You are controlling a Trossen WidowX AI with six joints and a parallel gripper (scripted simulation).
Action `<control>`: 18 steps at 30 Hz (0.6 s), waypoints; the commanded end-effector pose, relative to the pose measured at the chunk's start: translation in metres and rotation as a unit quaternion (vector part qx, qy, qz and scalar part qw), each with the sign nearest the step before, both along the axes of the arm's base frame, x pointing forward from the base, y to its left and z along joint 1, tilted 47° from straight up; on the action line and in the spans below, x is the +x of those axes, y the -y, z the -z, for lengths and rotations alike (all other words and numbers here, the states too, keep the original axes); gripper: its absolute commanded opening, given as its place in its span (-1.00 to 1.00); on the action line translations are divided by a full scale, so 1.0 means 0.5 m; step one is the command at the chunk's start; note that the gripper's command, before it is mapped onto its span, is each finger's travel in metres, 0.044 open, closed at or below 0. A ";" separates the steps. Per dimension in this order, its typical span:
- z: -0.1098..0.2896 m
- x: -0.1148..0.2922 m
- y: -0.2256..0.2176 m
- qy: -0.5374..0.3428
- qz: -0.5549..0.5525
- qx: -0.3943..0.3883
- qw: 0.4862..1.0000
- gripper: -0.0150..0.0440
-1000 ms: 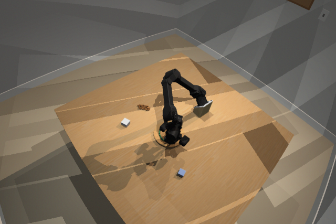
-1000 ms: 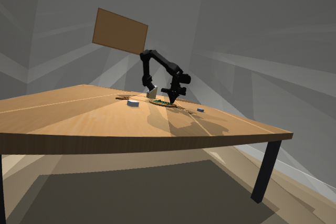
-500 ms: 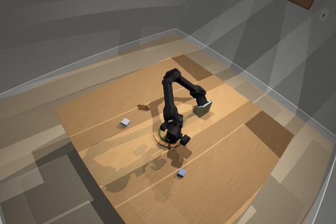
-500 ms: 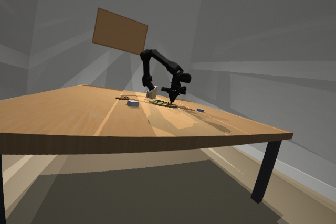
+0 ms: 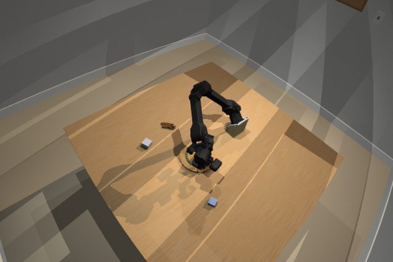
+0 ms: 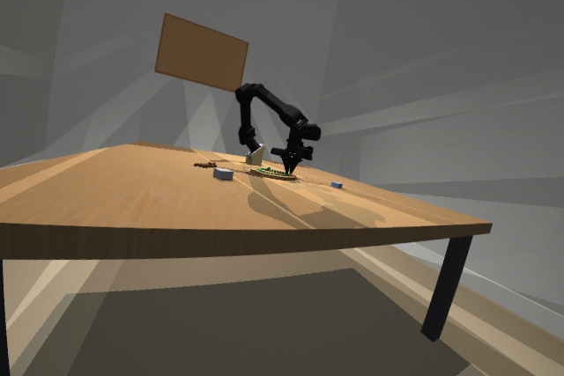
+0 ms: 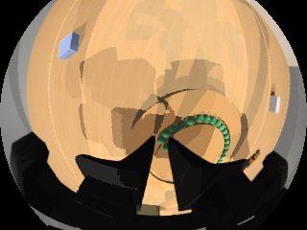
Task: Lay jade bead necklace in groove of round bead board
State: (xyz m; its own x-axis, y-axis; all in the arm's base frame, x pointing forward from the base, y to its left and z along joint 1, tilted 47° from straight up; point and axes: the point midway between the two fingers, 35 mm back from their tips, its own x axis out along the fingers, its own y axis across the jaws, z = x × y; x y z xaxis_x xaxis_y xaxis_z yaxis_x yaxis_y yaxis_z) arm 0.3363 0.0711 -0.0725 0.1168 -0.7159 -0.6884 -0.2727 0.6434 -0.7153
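The round bead board point(image 5: 182, 161) point(image 6: 260, 174) point(image 7: 223, 102) lies flat on the table. The green jade necklace point(image 5: 186, 156) point(image 6: 270, 170) point(image 7: 224, 134) lies on it. In the wrist view its right side curves along the board's right part, while its upper left part cuts inward across the board toward my fingertips. My gripper point(image 6: 289, 173) point(image 7: 161, 140) points down at the board, with its fingers a little apart. A few beads show at and between the tips, not visibly pinched. My fingers hide the necklace's lower part, and the arm hides much of the board in the top view.
A brown bead bundle point(image 5: 167, 125) point(image 6: 205, 165) point(image 7: 252, 159) and a white block point(image 5: 146, 143) point(image 6: 223, 173) point(image 7: 274, 103) lie to one side of the board. A blue block point(image 5: 212, 201) point(image 6: 336, 184) point(image 7: 68, 46) lies on the other side. A pale angled stand point(image 5: 237, 127) point(image 6: 256, 156) is by the arm's base.
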 end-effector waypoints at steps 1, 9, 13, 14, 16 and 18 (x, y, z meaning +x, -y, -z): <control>-0.001 0.000 0.000 0.000 0.000 0.000 1.000 0.13; -0.007 -0.003 -0.007 -0.002 -0.002 -0.002 1.000 0.84; -0.007 -0.004 -0.007 -0.003 -0.002 -0.003 1.000 1.00; -0.009 -0.004 -0.009 -0.003 -0.003 -0.003 1.000 1.00; -0.010 -0.004 -0.009 -0.003 -0.003 -0.003 1.000 1.00; -0.010 -0.004 -0.009 -0.003 -0.003 -0.003 1.000 1.00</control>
